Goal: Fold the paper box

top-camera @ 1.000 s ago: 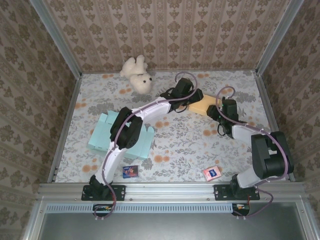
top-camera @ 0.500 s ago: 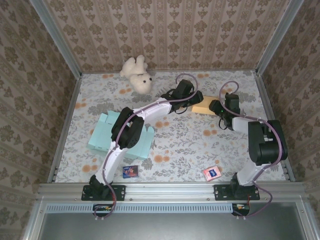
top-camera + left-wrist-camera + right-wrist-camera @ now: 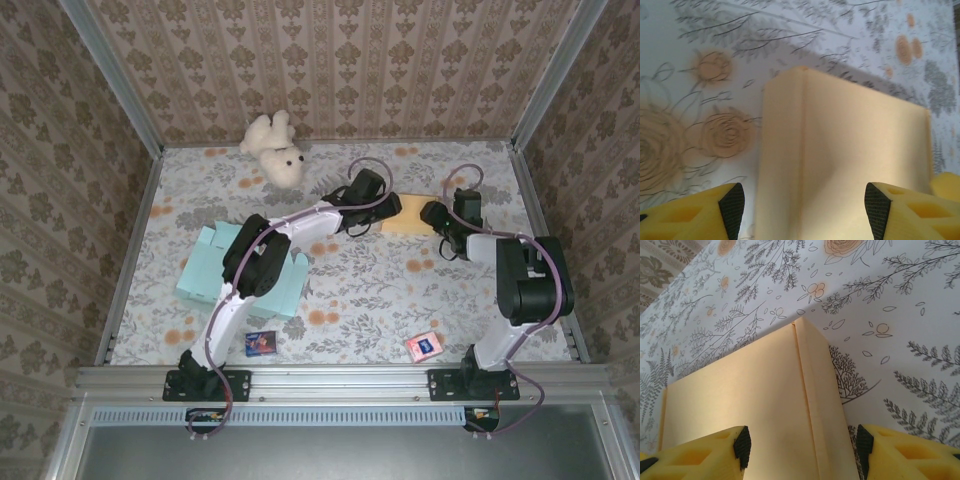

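Teal box (image 3: 215, 262) sits well left of paper box (image 3: 411, 220); teddy (image 3: 275, 148) up-left of it. L gripper (image 3: 389, 205) at box's left edge, fingers (image 3: 733, 207) spread, not pinching. R gripper (image 3: 433, 214) at box's right edge, pads (image 3: 742, 445) also spread.

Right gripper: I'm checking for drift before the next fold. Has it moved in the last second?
Yes. In the top view the right gripper has shifted slightly toward the back wall, away from the red card near the front edge.
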### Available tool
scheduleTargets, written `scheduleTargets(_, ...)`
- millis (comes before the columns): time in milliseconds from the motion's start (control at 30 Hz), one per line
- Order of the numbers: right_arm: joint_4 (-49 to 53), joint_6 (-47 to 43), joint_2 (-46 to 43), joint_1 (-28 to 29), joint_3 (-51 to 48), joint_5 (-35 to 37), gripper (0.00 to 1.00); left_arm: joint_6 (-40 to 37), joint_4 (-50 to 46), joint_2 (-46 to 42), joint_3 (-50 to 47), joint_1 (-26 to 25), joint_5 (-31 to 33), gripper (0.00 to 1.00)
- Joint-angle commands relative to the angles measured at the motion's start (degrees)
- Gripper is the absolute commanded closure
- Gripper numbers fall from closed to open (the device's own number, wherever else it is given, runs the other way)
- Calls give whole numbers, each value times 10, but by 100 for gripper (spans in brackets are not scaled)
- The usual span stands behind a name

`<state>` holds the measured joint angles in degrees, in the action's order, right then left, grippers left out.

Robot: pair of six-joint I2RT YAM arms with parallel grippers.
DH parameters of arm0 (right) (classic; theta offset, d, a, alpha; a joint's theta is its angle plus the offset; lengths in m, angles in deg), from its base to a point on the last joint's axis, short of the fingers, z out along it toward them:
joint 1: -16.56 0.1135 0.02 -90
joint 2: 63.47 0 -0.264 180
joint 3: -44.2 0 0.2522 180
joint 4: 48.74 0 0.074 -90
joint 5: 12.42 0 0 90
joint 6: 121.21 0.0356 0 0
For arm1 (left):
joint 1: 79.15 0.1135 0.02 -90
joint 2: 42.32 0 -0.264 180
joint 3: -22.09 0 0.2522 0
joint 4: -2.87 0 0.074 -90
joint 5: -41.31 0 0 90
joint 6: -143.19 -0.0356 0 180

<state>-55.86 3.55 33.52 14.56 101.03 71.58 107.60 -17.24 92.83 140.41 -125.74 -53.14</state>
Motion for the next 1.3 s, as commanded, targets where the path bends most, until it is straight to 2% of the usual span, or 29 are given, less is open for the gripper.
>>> scheduleTargets(0, -10, 14, -54, -1, -21, 9, 39, -1, 16, -58, -39, 18, 19, 31)
scheduleTargets(167, 14, -2, -137, 27, -51, 35, 40, -46, 38, -155, -136, 24, 57, 31)
scheduleTargets(300, 54, -48, -200, 95, -57, 73, 40, -83, 60, -256, -249, 31, 96, 29)
scheduleTargets(433, 79, -96, -225, 170, -53, 79, 40, -93, 70, -357, -370, 52, 134, 28)
scheduleTargets(600, 101, -134, -215, 244, -27, 48, 40, -38, 87, -461, -541, 129, 138, 27)
scheduleTargets(733, 115, -156, -189, 292, 5, 36, 40, -12, 74, -537, -635, 184, 156, 27)
scheduleTargets(900, 110, -182, -139, 344, 29, 25, 40, -1, -19, -683, -704, 201, 265, 26)
scheduleTargets(1033, 90, -194, -111, 369, 34, 13, 40, 11, -113, -799, -736, 253, 322, 25)
scheduleTargets(1133, 79, -195, -101, 383, 31, 4, 40, 30, -205, -844, -738, 302, 322, 24)
scheduleTargets(1267, 73, -199, -112, 417, 18, -2, 41, 69, -282, -873, -754, 365, 283, 22)
